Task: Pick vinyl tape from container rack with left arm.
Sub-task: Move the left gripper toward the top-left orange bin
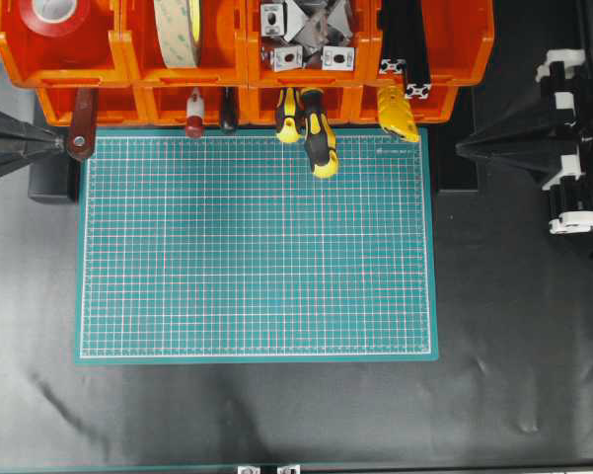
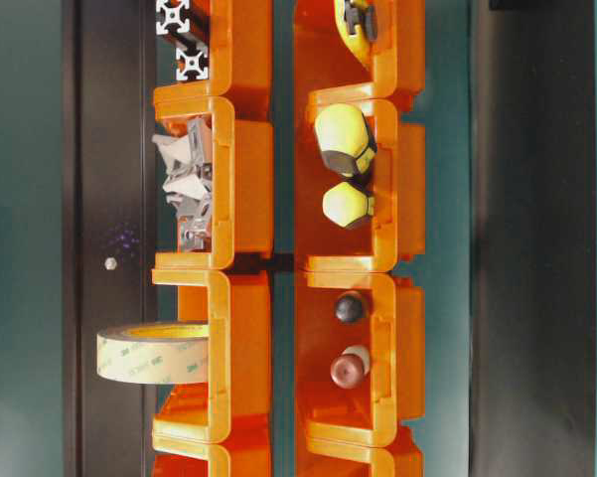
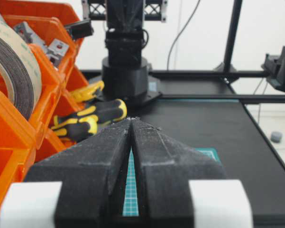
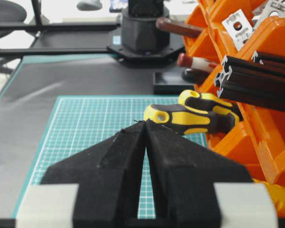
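Note:
The red vinyl tape lies in the upper far-left bin of the orange container rack, partly cut off by the top edge of the overhead view. It shows in no other view. My left gripper is shut and empty, high at the mat's left edge, in front of that bin. In its wrist view the fingertips meet beside the rack. My right gripper is shut and empty at the right of the rack, its tips together.
A cream tape roll stands in the bin beside the red one. Metal brackets and black extrusions fill other upper bins. Yellow-black screwdrivers and a brown-handled tool stick out of the lower bins over the green mat.

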You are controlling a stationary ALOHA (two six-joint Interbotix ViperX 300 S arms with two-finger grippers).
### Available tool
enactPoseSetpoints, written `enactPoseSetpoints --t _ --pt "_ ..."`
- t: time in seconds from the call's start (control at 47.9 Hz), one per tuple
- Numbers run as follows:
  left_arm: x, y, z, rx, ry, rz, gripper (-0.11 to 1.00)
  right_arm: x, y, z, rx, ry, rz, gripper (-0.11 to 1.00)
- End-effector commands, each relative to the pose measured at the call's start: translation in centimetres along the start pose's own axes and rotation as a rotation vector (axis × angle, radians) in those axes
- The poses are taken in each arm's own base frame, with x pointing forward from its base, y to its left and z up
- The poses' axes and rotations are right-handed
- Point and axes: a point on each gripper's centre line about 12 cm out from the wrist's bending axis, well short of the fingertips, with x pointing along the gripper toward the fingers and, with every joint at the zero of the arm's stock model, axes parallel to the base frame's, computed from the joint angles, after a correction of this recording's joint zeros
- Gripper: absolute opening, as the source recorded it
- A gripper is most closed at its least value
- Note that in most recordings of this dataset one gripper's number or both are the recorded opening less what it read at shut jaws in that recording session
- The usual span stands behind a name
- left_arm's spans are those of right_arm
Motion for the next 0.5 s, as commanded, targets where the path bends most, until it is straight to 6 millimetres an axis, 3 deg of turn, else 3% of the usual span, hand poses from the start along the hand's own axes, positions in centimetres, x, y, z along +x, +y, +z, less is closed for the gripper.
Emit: enactPoseSetpoints --t 0.0,0.083,0.167,0.48 --pt "0.6 0.0 3.1 0.015 -0.052 -0.006 0.05 0.2 -0.1 1.5 0.017 -0.040 -0.005 0.02" --pt "1.2 0.3 5.4 -0.009 -0.049 0.010 0.00 0.3 -0.2 1.7 0.019 -0.045 -0.008 0.10" --pt "1.8 0.4 7.0 -0.017 -0.006 0.018 0.00 0.3 -0.2 1.9 0.018 -0.049 -0.009 0.00" --pt "4.1 1.3 12.1 -0.018 0.333 0.074 0.00 0.3 -0.2 2.5 0.064 -0.048 -0.007 0.00"
